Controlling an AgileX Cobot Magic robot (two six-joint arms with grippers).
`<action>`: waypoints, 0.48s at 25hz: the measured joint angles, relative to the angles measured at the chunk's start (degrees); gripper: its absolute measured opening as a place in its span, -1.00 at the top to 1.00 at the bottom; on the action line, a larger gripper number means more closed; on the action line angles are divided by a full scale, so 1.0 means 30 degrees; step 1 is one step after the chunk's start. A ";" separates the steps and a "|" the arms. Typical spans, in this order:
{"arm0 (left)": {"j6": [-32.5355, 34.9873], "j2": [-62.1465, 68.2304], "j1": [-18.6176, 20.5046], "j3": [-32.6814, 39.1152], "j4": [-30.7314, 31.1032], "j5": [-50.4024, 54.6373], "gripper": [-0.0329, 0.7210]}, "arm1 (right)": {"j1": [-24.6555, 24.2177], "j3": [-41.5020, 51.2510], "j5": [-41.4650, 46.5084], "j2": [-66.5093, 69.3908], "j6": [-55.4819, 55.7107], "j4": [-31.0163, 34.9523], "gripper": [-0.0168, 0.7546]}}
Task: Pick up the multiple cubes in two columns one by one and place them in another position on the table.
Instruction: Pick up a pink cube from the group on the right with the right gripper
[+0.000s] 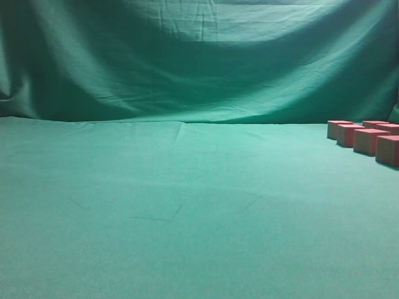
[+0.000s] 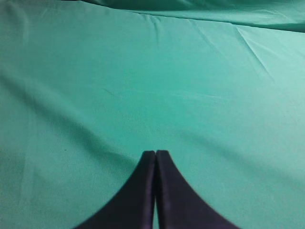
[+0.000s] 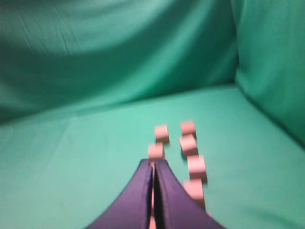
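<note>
Dim, even light in the exterior view, brightest on the upper middle of the backdrop (image 1: 206,56) and fading to dark at both sides. Soft shadows under its folds and along the seam with the table (image 1: 156,205). Faint dark patches beside the cubes (image 1: 368,138), on their left. Grainy, slightly soft throughout.

Brighter and flatter in the left wrist view; no glare, only gentle shading along cloth creases. Left gripper (image 2: 155,153) nearly black, edges blurred at the bottom.

Right wrist view blurred all over: cubes washed out to pale pink with smeared outlines, right gripper (image 3: 153,163) soft-edged, corners darker.
</note>
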 joint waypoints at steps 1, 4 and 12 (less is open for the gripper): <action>0.0000 0.0000 0.0000 0.0000 0.0000 0.0000 0.91 | 0.0000 -0.0547 0.1116 0.0803 0.0000 0.0073 0.96; 0.0000 0.0000 0.0000 0.0000 0.0000 0.0000 0.91 | 0.0000 -0.1661 0.3562 0.2913 -0.1287 0.0282 0.96; 0.0000 0.0000 0.0000 0.0000 0.0000 0.0000 0.91 | 0.0000 -0.5105 0.9908 0.9516 -0.6368 0.2014 0.96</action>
